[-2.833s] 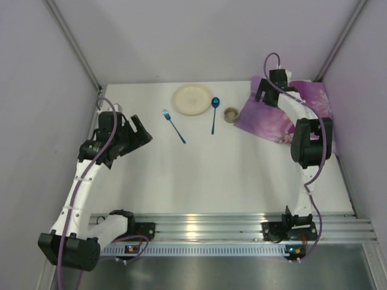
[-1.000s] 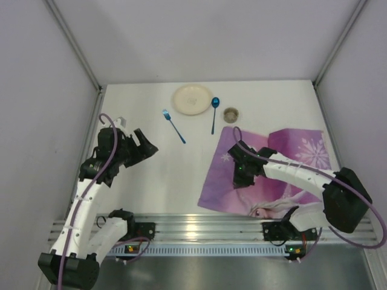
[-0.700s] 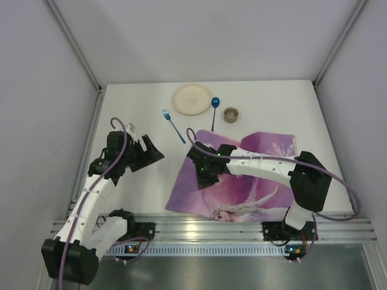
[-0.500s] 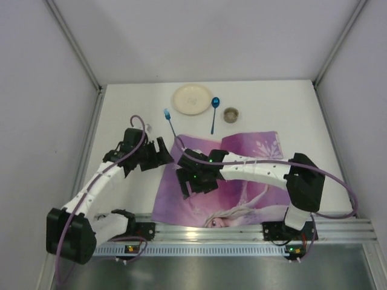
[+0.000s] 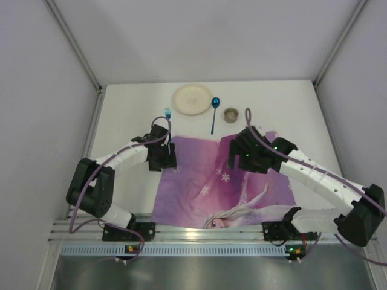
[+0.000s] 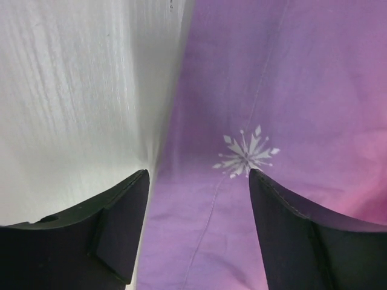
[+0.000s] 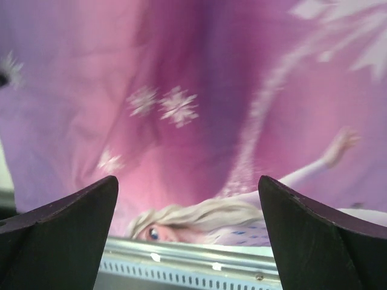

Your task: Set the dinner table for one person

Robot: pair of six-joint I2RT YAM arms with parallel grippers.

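While both arms reach in over the white surface (image 5: 130, 106), you see a purple-pink placemat (image 5: 205, 187) spread flat on its near half. The printed cartoon girl lies at the near edge, by the metal rail (image 5: 199, 226). Your left tool (image 6: 196, 175) hangs low at the mat's far left corner. Its two dark fingers are well apart and straddle the cloth's left edge, one over bare white and one beside a snowflake print. It has hold of nothing. Your right tool (image 7: 187, 181) hovers above the mat's far right part, fingers spread wide with nothing between them. Along the far side of the surface, left to right, lie a blue fork (image 5: 167, 112), partly hidden by the left arm, a pale round plate (image 5: 193, 99), a blue spoon (image 5: 214, 115) and a small round cup (image 5: 231, 115).
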